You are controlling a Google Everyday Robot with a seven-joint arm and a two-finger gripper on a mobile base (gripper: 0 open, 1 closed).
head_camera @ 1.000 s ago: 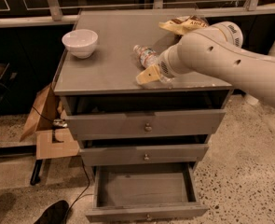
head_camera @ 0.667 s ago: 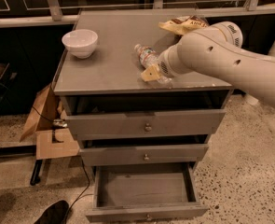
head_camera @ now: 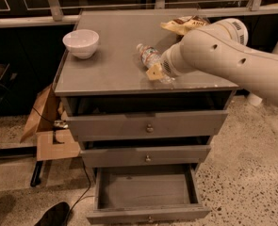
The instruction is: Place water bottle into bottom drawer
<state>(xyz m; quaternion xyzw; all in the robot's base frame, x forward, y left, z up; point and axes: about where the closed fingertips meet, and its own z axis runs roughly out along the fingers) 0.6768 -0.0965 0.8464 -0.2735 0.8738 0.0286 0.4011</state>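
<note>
1. Grey wood makes up your bench [head_camera: 110, 74], and it has three drawers in its front.
2. The bottom drawer [head_camera: 145, 192] is pulled far out, so you look straight down onto its bare floor.
3. The top drawer [head_camera: 148, 125] and the middle drawer [head_camera: 147, 155] are pushed in much further.
4. The water bottle [head_camera: 149, 55] lies on its side on top of the bench, toward the right. Its white cap points to the back left.
5. Your tool [head_camera: 156, 72] sits low over the bench top, right at the near end of the bottle. It is closing, but you cannot tell if it has hold of the bottle.
6. The fat white arm [head_camera: 223, 51] reaches in from the right.
7. A white bowl [head_camera: 81, 43] stands at the back left, well apart from the bottle.
8. A yellow and brown snack bag [head_camera: 183, 25] lies at the back right, partly behind the arm.
9. A cardboard box [head_camera: 46, 126] sits on the floor [head_camera: 242, 173], left of the bench.
</note>
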